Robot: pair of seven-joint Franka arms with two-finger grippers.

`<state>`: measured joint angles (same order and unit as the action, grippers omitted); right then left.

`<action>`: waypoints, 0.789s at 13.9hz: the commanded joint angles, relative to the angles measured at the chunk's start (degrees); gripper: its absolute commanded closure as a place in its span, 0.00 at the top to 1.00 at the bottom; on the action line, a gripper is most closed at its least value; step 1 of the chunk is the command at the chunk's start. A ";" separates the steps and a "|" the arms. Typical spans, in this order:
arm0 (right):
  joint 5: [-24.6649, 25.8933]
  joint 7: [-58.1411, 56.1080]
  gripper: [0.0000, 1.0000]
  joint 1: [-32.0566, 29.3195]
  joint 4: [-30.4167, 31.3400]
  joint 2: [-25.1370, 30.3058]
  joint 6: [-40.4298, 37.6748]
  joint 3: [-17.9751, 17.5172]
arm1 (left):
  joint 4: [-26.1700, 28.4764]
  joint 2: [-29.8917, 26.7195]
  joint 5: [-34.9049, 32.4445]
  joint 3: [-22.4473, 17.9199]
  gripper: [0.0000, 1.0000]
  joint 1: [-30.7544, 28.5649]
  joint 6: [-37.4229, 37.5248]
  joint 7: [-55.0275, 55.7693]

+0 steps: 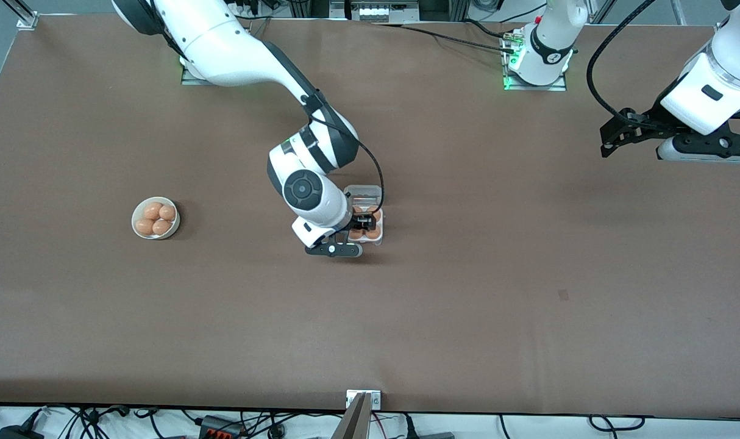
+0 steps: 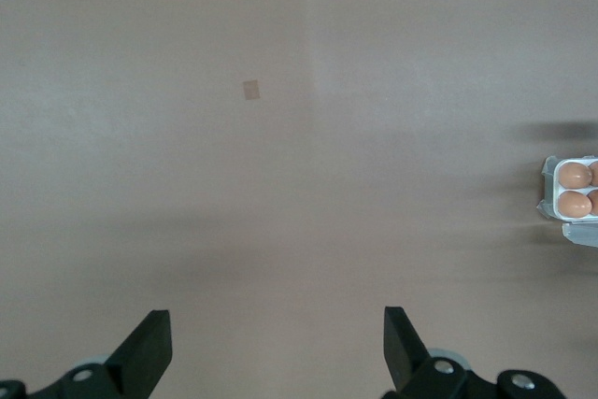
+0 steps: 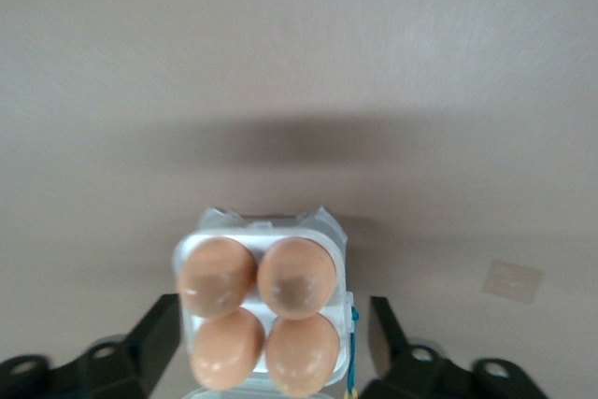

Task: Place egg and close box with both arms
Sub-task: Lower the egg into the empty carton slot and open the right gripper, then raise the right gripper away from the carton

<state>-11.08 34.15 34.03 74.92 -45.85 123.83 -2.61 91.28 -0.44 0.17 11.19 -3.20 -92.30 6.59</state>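
The clear box (image 1: 365, 196) lies mid-table with its lid open, hinged back on the side farther from the front camera. In the right wrist view every cell of its whitish tray (image 3: 344, 259) holds a brown egg (image 3: 297, 273). My right gripper (image 1: 362, 224) hangs open just over the tray, its fingers (image 3: 157, 329) on either side of it and gripping nothing. My left gripper (image 1: 614, 137) is open and empty, up in the air over the left arm's end of the table. The left wrist view shows the box (image 2: 553, 190) far off.
A round white bowl (image 1: 135, 221) with several brown eggs stands toward the right arm's end of the table. A small square patch (image 1: 563, 294) marks the brown table surface nearer the front camera. A metal bracket (image 1: 362, 399) sits at the table's front edge.
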 commanded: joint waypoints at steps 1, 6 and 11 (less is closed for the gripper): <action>0.27 0.57 1.00 -1.68 0.67 6.80 -6.04 1.81 | -0.84 -0.08 -0.52 0.41 1.00 -0.22 0.37 0.62; 1.15 -10.56 1.00 -6.77 0.58 16.04 -16.94 8.22 | -0.84 0.00 -0.43 0.33 1.00 -0.14 0.37 0.71; 1.06 -16.83 1.00 -10.47 0.58 21.32 -25.65 15.78 | -1.46 0.09 -0.87 0.33 1.00 -0.14 2.56 0.35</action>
<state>-10.41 18.51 23.78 74.21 -26.88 100.61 11.33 91.23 -0.44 0.17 11.21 -3.20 -91.98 6.59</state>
